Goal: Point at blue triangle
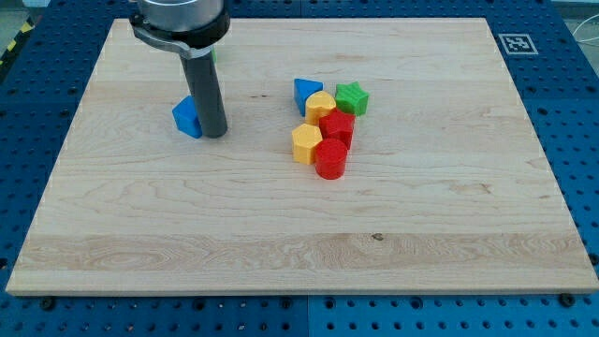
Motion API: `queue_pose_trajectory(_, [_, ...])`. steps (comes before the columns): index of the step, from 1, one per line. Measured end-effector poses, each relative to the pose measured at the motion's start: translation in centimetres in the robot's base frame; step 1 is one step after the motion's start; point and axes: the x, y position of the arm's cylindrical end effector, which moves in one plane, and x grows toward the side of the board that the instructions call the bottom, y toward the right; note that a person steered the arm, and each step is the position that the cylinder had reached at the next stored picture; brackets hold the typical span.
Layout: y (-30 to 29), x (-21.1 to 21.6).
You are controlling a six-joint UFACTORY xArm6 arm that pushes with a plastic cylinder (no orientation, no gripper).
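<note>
The blue triangle (304, 94) lies on the wooden board (299, 234), at the upper left of a cluster near the middle. My tip (215, 134) stands well to the view's left of it, touching or almost touching the right side of a separate blue block (187, 117). The cluster also holds a yellow block (320, 106), a green star (352, 97), a red block (337, 126), a yellow hexagon (306, 143) and a red cylinder (330, 158).
A green block (213, 54) is mostly hidden behind the arm at the view's top left. A marker tag (516, 43) sits at the board's top right corner. The blue perforated table (580, 112) surrounds the board.
</note>
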Motion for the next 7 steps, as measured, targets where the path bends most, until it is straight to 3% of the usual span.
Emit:
queue_pose_trajectory(3, [3.4, -0.5])
queue_pose_trajectory(5, [0.9, -6.6])
queue_pose_trajectory(7, [10.2, -8.0])
